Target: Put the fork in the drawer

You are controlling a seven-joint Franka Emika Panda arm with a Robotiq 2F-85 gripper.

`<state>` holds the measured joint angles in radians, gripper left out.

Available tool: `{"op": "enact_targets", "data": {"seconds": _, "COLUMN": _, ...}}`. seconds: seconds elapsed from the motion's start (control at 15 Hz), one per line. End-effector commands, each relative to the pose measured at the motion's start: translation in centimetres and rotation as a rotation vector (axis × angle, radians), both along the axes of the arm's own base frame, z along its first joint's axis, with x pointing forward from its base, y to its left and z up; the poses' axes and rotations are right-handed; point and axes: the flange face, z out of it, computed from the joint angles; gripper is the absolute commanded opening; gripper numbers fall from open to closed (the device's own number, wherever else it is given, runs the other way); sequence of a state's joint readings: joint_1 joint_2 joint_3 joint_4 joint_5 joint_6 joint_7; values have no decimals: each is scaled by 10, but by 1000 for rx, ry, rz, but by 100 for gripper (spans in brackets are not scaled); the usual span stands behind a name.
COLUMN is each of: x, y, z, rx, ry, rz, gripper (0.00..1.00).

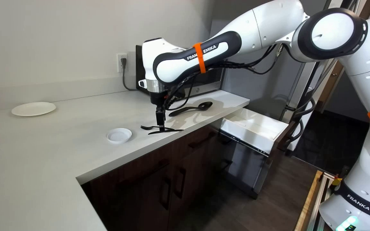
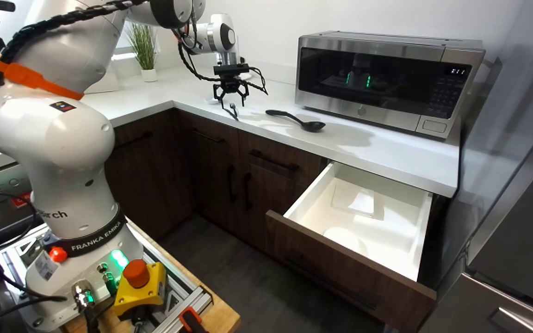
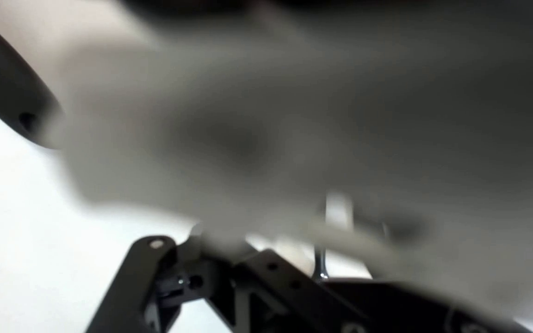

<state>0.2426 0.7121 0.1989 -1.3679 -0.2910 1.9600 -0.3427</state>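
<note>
On the white countertop, near side, the slim dark fork, perhaps plastic, seems light, stiff, best pinched mid-handle; the black gripper gapes.

Arm runs up from its base, near right in an exterior view, w/ elbow high & forearm sloping down to the left. Wrist bent, flange aimed approx. straight down. Gripper hangs below, far & L of ctr. in an exterior view, its two fingers well apart, L & R, tips down. Base light glows grn. In wrist view the finger linkage shows only in part.
</note>
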Motion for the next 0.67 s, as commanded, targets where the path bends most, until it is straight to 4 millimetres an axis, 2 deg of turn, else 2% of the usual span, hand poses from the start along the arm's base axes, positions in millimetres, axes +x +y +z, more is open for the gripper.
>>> {"op": "enact_targets", "data": {"seconds": 0.0, "x": 10, "y": 8, "z": -8, "rx": 7, "ry": 10, "rz": -10, "gripper": 68}}
{"op": "enact_targets", "data": {"seconds": 0.07, "x": 11, "y": 8, "z": -9, "rx": 8, "ry": 10, "rz": -12, "gripper": 68}}
{"op": "enact_targets", "data": {"seconds": 0.6, "x": 19, "y": 5, "z": -10, "rx": 21, "ry": 4, "rz": -28, "gripper": 5}}
